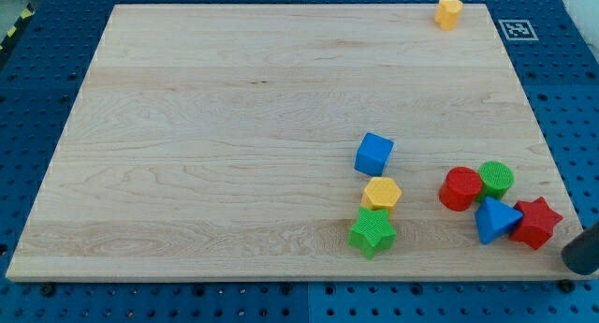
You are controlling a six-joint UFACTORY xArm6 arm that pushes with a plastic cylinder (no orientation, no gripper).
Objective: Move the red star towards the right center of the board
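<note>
Red star (536, 222) is sitting way down in the view's bottom right corner of the wooden board (234, 126), close to the board's right edge and not far from its bottom edge. It lies flat, and being a star it has no real long axis; one arm of it juts toward the view's right, another toward the bottom. My tip (573, 259) is over the board's bottom right corner, a dark rounded end poking in from the frame's right edge, sitting just beside the star's lower right side. Can't tell for sure if it's touching, looks like a thin gap. Only that short bit of the rod shows, the rest of the arm is out of frame, and there's no gripper to call apart or together, just the rod.

Right against the star's left side is the blue triangle (494, 220), seemingly touching it. Above that, the red cylinder (460, 189) and the green cylinder (496, 179) stand side by side, touching each other. Further toward the view's left, the yellow hexagon (382, 193) sits right up against the far side of the green star (372, 232), with the blue cube (374, 154) just above them, apart. Another yellow block (448, 12) is off alone near the top right corner.
</note>
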